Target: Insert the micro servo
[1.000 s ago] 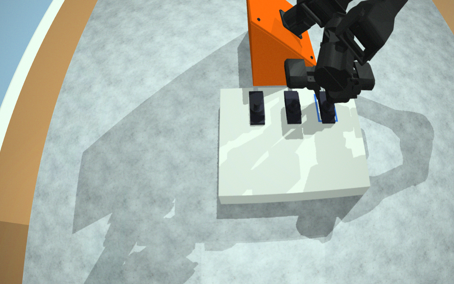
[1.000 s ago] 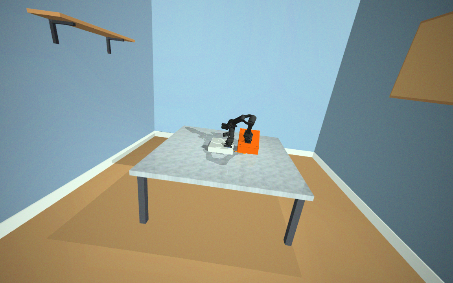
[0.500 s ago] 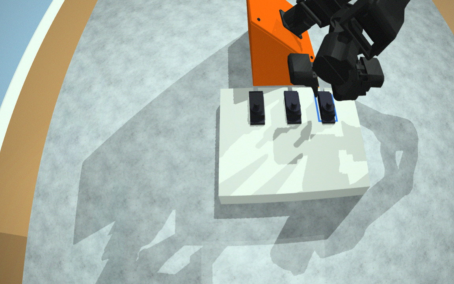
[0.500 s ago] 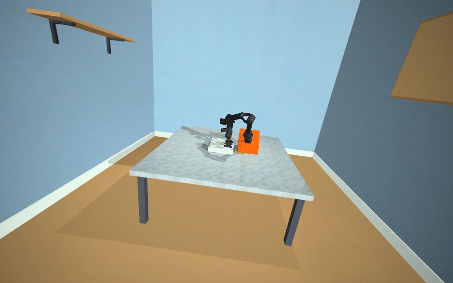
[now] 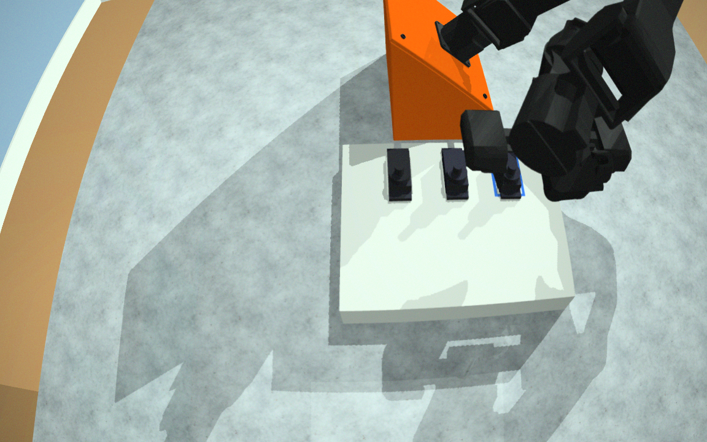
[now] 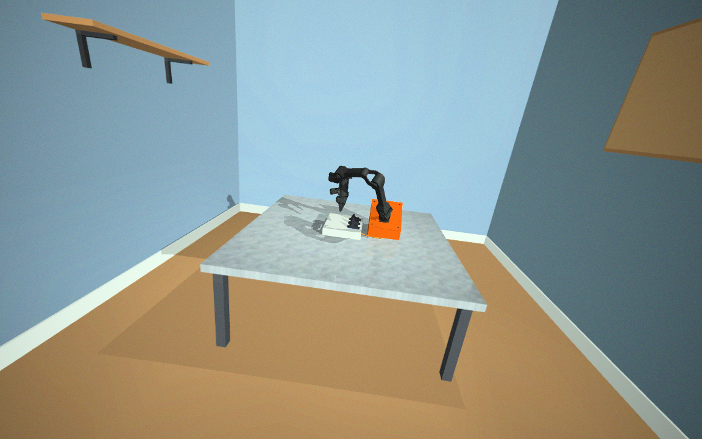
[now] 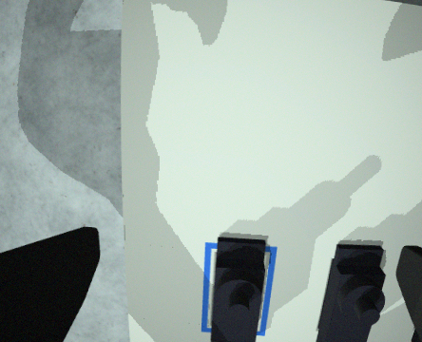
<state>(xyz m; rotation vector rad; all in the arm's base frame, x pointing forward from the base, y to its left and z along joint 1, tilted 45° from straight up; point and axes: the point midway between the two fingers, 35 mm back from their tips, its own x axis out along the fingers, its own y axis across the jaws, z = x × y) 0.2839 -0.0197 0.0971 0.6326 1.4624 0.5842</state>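
The micro servo [image 5: 510, 181] [image 7: 239, 290] is seen inside the blue outline [image 5: 521, 189] [image 7: 206, 290] on the white deck [image 5: 444, 263] [image 6: 337, 233] [image 7: 268, 119]. Above the deck, the gripper [image 6: 340, 209] [image 7: 252, 255] is spread wide, with nothing held.

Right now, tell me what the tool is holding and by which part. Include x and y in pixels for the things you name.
Nothing is held: the tool [image 6: 340, 210] is open, and the servo in the blue outline [image 5: 510, 181] [image 7: 239, 290] is free of it.
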